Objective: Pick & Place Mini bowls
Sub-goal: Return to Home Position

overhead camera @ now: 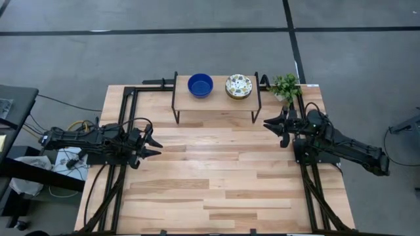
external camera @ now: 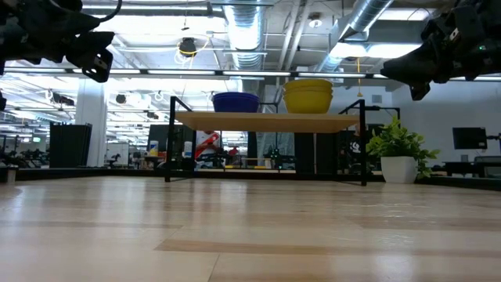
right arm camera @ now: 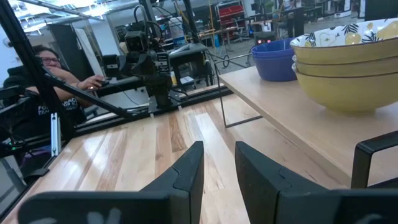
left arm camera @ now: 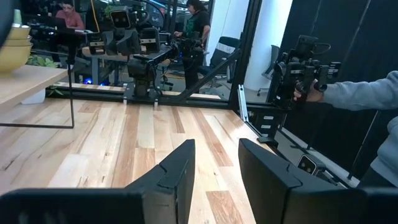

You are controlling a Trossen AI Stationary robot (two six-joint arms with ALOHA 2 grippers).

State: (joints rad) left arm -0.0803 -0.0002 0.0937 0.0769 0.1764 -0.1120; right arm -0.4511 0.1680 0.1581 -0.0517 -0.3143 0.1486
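Note:
The mini bowls stand in two stacks on a small raised wooden shelf (overhead camera: 216, 101) at the table's far edge. A glossy blue stack (overhead camera: 200, 84) (external camera: 236, 102) (right arm camera: 277, 59) is on the left. On the right is a stack with yellow outsides and white floral insides (overhead camera: 239, 86) (external camera: 308, 95) (right arm camera: 348, 62). Each stack rests by its bottom bowl on the shelf board. My left gripper (overhead camera: 155, 147) (left arm camera: 216, 168) hovers open over the table's left side. My right gripper (overhead camera: 274, 128) (right arm camera: 219, 165) hovers open at the right side, near the shelf's right end. Neither holds anything.
A potted plant (overhead camera: 285, 86) (external camera: 398, 153) stands right of the shelf at the far right corner. The shelf has thin black metal legs (external camera: 364, 149). Bare wooden table (overhead camera: 216, 177) lies between the arms. People (right arm camera: 46, 78) and a hand holding a device (left arm camera: 305, 71) are beyond the table edges.

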